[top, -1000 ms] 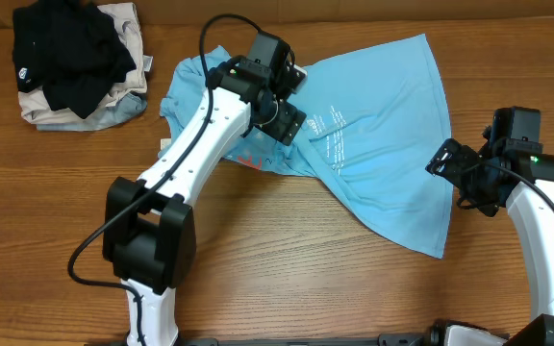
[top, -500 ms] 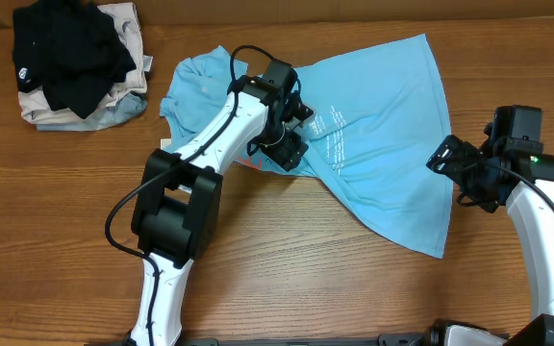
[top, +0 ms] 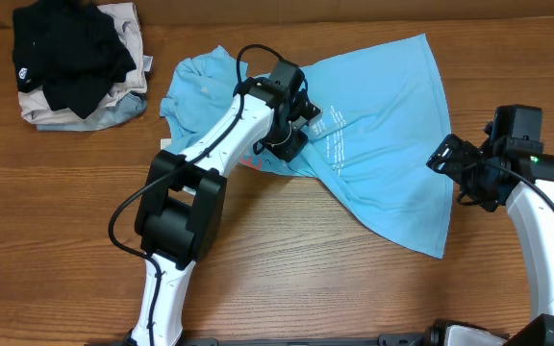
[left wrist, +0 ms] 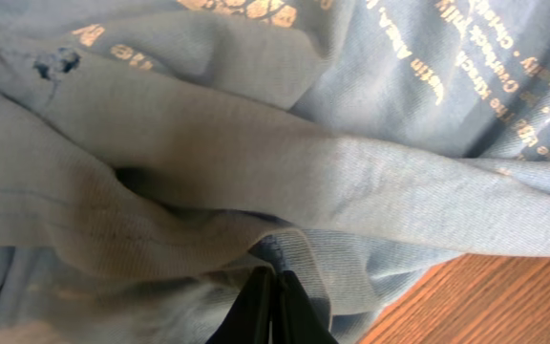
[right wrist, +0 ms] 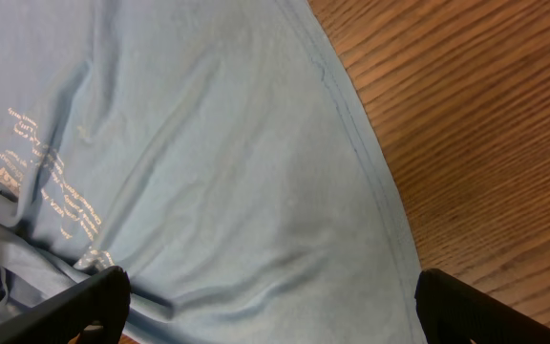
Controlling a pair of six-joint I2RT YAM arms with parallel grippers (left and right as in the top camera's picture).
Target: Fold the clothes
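Clamped tight on nothing over a T-shirt fold with left gripper; right gripper gaping wide, hem between jaws.

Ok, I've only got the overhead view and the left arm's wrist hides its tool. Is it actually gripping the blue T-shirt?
Observer: No. In the left wrist view the left tool is shut, its tips empty over a fold of the T-shirt.
Operator: Is there any cloth between the tips?
Observer: None. The tips close on nothing beside a stitched hem, and bare table shows right beside it.
Operator: And the right tool, open or shut?
Observer: Open. The right wrist view shows the right tool with its fingers spread wide over the T-shirt's hemmed edge, gripping nothing.
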